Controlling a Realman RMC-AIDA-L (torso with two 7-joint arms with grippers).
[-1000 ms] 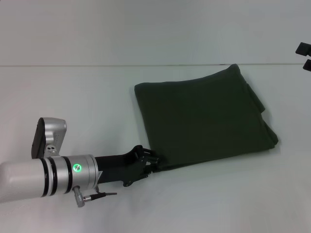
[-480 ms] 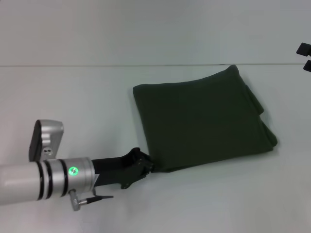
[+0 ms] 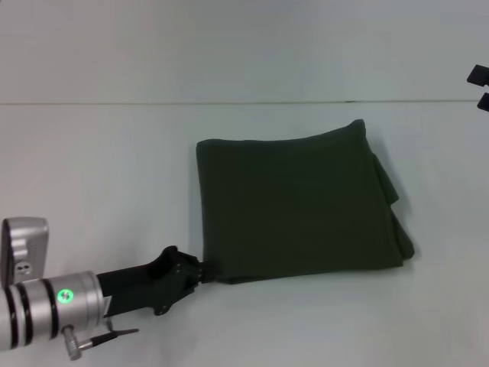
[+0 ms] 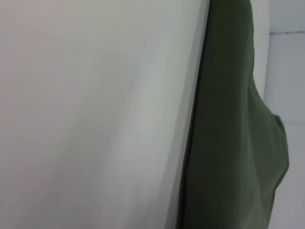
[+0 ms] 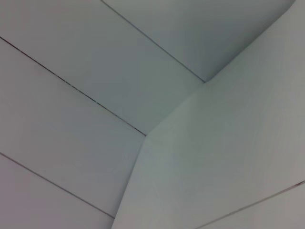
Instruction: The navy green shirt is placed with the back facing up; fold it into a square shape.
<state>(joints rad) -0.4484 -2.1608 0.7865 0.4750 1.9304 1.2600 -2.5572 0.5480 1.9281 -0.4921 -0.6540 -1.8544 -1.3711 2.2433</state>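
Nearest us, our left hand (image 3: 205,270) sat low over the white counter (image 3: 92,168), its dark fingers closed on the near left corner of the navy green shirt (image 3: 294,202). Since the earlier head views we had drawn that arm back toward our body and to the left, and the shirt had come with it: its near left corner slid nearer and further left, and the whole bundle shifted left across the counter.

The shirt lay folded into a roughly square packet in the middle of the counter, plain dark olive on top, fairly smooth. Its left edge was straight; along its right side the stacked layers showed as offset, slightly uneven edges. In the left wrist view the shirt (image 4: 233,143) filled one side as a flat olive slab with a thin dark shadow under its edge.

Farthest off, our right hand (image 3: 479,88) hung at the far right edge, well apart from the shirt, its fingers open.
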